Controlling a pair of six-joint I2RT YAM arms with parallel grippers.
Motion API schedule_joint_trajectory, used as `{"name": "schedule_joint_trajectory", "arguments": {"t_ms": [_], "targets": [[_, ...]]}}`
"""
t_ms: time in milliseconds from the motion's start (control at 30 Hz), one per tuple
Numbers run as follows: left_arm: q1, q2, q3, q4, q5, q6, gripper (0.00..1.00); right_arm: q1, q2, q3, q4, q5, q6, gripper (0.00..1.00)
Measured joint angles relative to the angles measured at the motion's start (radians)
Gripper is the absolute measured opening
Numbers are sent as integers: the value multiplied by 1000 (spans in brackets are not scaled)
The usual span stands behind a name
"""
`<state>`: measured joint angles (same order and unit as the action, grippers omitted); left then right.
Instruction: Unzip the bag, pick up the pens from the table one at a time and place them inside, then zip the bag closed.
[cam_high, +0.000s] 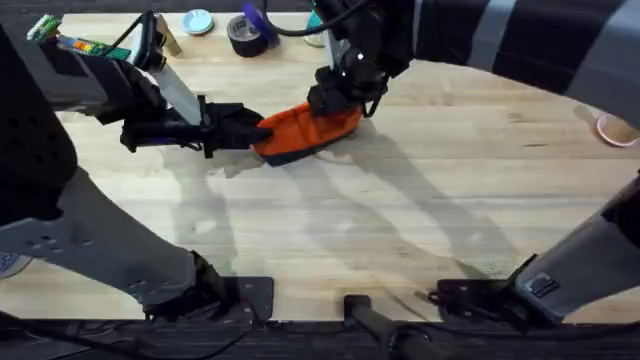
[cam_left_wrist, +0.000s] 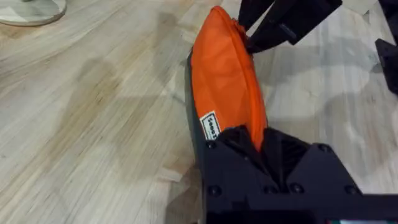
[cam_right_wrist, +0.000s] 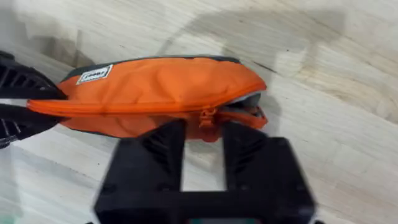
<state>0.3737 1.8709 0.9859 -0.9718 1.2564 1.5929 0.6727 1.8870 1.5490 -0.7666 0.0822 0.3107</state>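
Table (cam_high: 400, 200): a wide tabletop of pale wooden planks with visible grain, spanning most of the overhead view.
Left arm: rises from the lower left of the overhead view and reaches toward the upper middle.
Right arm: starts at the lower right of the overhead view and appears again, dark and bulky, at the top centre, coming down onto the pouch.
Bag (cam_high: 305, 130): an orange fabric pouch with a dark underside, above the table in the upper middle of the overhead view, held between the two grippers. Its zipper runs along the top ridge; in the right wrist view the end near the pull gapes slightly.
Left gripper (cam_high: 245, 128): black fingers clamped on the pouch's left end, pinching the fabric.
Right gripper (cam_high: 338, 92): black fingers over the pouch's right end, straddling the zipper pull; whether they grip it, I cannot tell.
Tape roll (cam_high: 247, 35): dark, at the table's far edge, top centre.
Label (cam_left_wrist: 211, 126): small white tag on the pouch's side.
Zipper pull (cam_right_wrist: 207, 116): small orange tab between the right fingers.
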Motion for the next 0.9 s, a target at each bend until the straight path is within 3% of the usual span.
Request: {"name": "schedule_joint_trajectory", "arguments": {"t_ms": [133,233,900], "targets": [[0,0,0,0,0,-4,41,0,0,0,0,0,-1,108],[0,0,0,0,0,-5,41,0,0,0,0,0,-1,46],[0,0,0,0,-1,-8,41,0,0,0,-17,0,-30,31]]}}
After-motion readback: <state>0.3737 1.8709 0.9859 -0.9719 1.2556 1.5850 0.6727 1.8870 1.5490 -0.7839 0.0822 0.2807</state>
